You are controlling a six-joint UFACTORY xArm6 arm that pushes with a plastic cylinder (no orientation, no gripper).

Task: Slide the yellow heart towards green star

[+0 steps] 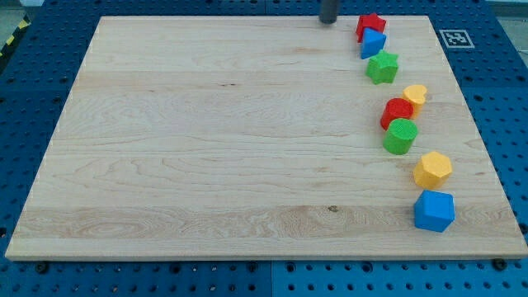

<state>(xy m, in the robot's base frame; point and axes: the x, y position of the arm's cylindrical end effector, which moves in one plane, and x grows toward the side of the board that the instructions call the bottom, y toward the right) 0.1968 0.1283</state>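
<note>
Your tip point(328, 21) is sitting at the view's top edge of the surface point(206, 148), just to the left of the red star point(370, 24). It is not touching any block. There is no gripper here, only the rod, so nothing is opening or pinching.

The yellow heart point(415, 96) is lying near the view's right side. It is touching, or almost touching, the red block point(398, 111) below it on the left. The green star point(383, 67) is sitting close by, up and to the left of the heart, just under the blue block point(373, 43).

You are looking at a short push, I think. You should be bringing the tip around to the heart's lower right side, then pushing up and to the left. Go slowly, because the heart is small and may be spinning away. Be keeping clear of the red block and the green cylinder point(401, 136) on your way.
</note>
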